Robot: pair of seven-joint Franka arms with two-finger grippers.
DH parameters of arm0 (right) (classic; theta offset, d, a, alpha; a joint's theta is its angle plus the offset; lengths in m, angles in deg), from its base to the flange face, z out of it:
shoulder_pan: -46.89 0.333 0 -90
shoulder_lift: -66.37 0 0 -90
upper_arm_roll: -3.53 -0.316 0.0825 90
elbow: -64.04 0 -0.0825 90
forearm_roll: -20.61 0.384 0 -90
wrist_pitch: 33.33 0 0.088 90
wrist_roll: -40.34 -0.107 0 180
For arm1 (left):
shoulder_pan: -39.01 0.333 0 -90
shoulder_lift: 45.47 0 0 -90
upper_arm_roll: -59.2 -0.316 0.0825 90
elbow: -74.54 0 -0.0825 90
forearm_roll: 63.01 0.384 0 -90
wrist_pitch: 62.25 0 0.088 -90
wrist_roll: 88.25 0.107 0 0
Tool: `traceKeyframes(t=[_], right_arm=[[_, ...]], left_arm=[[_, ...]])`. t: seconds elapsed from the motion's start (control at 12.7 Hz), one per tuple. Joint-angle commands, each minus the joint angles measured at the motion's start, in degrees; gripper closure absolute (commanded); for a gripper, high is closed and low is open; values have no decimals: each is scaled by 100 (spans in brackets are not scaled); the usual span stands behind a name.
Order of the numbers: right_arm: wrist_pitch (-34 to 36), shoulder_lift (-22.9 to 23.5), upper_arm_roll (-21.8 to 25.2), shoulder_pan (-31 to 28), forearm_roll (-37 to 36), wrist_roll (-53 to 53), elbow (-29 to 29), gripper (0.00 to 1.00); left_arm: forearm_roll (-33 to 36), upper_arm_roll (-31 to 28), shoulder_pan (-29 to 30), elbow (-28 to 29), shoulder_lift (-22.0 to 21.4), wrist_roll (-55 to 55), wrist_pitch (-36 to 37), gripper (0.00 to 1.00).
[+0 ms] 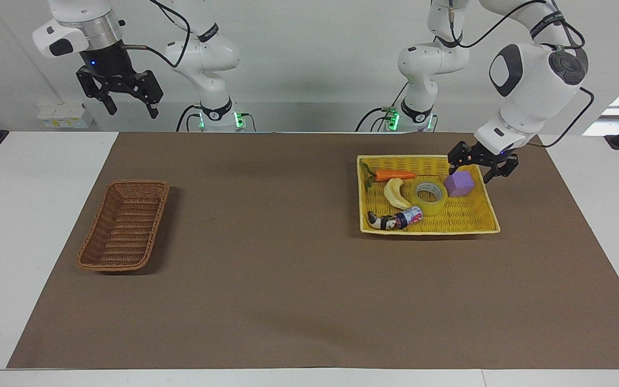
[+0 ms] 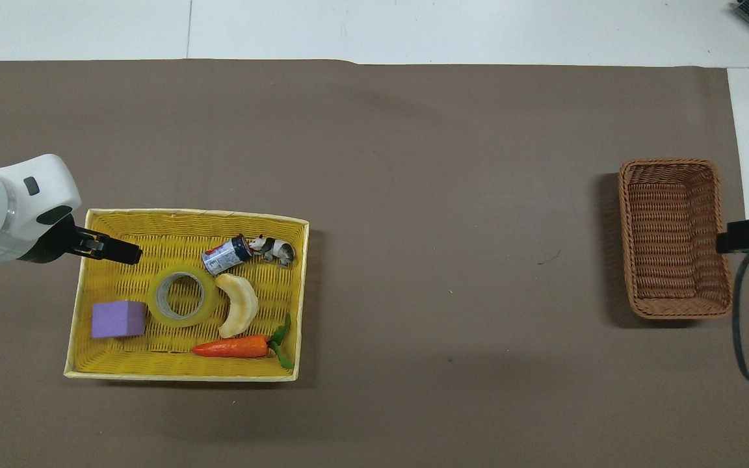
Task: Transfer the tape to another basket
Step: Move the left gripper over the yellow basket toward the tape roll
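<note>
The tape (image 1: 430, 194), a translucent yellow roll with a grey core, lies flat in the yellow tray (image 1: 427, 231), between a banana and a purple cube; it also shows in the overhead view (image 2: 183, 299). The brown wicker basket (image 1: 138, 183) stands empty at the right arm's end of the table, and shows in the overhead view (image 2: 667, 163). My left gripper (image 1: 473, 167) is open and empty, well above the tray's end by the purple cube, beside the tape and apart from it; it also shows in the overhead view (image 2: 114, 248). My right gripper (image 1: 129, 109) is open and waits high above the table's edge.
The yellow tray (image 2: 179, 376) also holds a purple cube (image 1: 459, 184), a banana (image 1: 395, 194), a carrot (image 1: 395, 174), a small can (image 1: 410, 216) and a toy animal (image 1: 380, 221). A brown mat covers the table between tray and basket.
</note>
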Motion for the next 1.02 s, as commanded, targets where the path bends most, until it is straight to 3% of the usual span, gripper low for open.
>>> traceKeyframes(t=[0.0,0.31,0.63,0.79,0.94], right_arm=[[66,-90,-27,-81,57,131,64,0],[-12,-73,-18,-89,57,149,55,0],[136,137,-9,-124,240,149,-251,0],[461,471,35,-142,216,158,-673,0],[392,438,35,-116,224,184,-675,0]], left_arm=[[-89,-52,63,276,-53,452,-384,0],[-89,-52,28,521,-114,549,-559,0],[-89,-61,-16,1373,-115,682,-1156,0],[-89,-61,-138,1970,-97,611,-1875,0],[-89,-52,-235,2314,-27,611,-2317,0]])
